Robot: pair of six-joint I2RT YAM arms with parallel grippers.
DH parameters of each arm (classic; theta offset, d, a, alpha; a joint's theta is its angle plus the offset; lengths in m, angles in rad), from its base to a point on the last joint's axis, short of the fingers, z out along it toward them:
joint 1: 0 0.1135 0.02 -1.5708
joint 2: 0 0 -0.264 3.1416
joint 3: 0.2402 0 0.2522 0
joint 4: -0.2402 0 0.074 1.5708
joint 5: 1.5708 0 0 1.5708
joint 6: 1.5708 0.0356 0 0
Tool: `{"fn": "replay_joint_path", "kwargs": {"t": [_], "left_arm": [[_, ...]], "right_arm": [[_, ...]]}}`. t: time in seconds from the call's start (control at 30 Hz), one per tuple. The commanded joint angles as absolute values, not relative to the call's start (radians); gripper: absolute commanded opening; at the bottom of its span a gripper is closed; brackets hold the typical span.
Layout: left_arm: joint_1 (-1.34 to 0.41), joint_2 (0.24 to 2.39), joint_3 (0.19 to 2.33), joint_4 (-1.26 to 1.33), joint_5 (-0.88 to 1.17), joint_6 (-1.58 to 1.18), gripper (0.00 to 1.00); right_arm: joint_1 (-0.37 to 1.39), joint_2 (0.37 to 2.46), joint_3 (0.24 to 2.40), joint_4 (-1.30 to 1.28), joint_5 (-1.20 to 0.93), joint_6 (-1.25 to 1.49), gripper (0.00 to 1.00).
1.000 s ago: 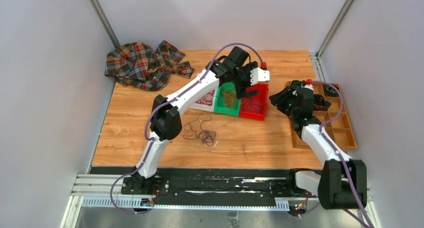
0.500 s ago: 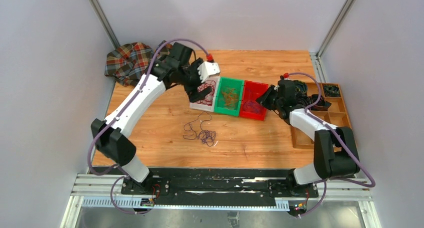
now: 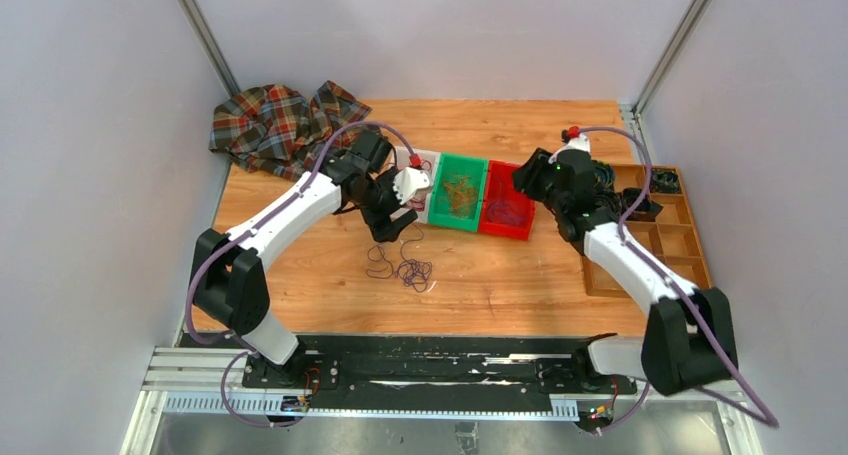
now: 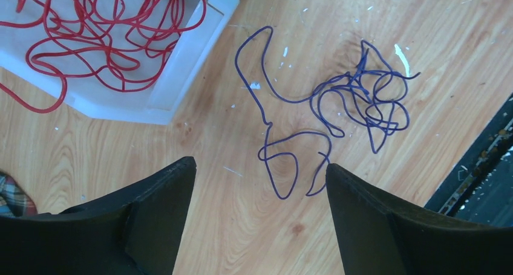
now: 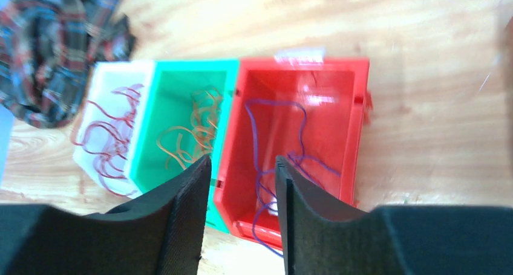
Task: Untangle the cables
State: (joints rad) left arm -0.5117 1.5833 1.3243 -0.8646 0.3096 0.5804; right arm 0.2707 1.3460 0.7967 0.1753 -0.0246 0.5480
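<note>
Your left pincer [image 4: 260, 173] hangs released, jaws spread wide and holding nothing, right above the loose purple cable [image 4: 345, 103] that lies on the bare counter [image 4: 423, 33], just beside the white bin [image 4: 181, 87]. That bin holds the red cables [image 4: 97, 39], with one loop spilling over its edge onto the wood. Next along, the green bin [image 5: 175, 100] carries the orange cables [image 5: 193, 130], and the red bin [image 5: 302, 63] already has a purple strand [image 5: 284, 154] inside. Your right pincer [image 5: 242, 166] hovers over the red bin, jaws only narrowly parted and nothing between them

The sorting looks nearly finished, and this purple bunch seems to be the last piece left out. You are at the approach for that pick. The dense knot sits off toward one finger rather than midway, so shift over it before you descend, then close on several strands at once. Thin wire lying flat on wood may slip under the pads. Lift high enough for the trailing loop to clear the bin walls, and pull the right arm back so the red bin is free
</note>
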Motion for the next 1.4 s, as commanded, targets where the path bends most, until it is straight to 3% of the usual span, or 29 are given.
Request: {"fn": "replay_joint_path", "kwargs": {"t": [0.0,0.17,0.4,0.53,0.63,0.73,0.8,1.03,1.37], "left_arm": [[-0.494,1.595,1.256,-0.753,0.278,0.551,0.81],[-0.463,1.62,1.181,-0.679,0.322,0.528,0.7],[-0.463,1.683,1.168,-0.589,0.358,0.453,0.71],[-0.463,1.728,1.184,-0.55,0.342,0.43,0.65],[-0.464,1.745,1.201,-0.556,0.357,0.422,0.43],[-0.463,1.732,1.243,-0.621,0.378,0.428,0.12],[-0.463,1.694,1.276,-0.687,0.397,0.43,0.02],[-0.463,1.535,1.422,-0.883,0.434,0.451,0.01],[-0.463,1.411,1.471,-0.97,0.463,0.437,0.01]], "right_arm": [[0.299,1.194,0.815,0.199,0.015,0.453,0.46],[0.342,1.087,0.748,0.246,0.028,0.399,0.49],[0.365,1.038,0.681,0.264,0.031,0.424,0.47],[0.373,1.007,0.638,0.305,0.015,0.438,0.45],[0.374,0.998,0.627,0.311,0.003,0.44,0.45],[0.374,1.006,0.622,0.316,-0.003,0.429,0.45],[0.374,1.021,0.627,0.292,0.03,0.425,0.47],[0.334,1.247,0.785,0.115,0.221,0.425,0.58],[0.309,1.485,0.953,0.028,0.367,0.273,0.6]]}}
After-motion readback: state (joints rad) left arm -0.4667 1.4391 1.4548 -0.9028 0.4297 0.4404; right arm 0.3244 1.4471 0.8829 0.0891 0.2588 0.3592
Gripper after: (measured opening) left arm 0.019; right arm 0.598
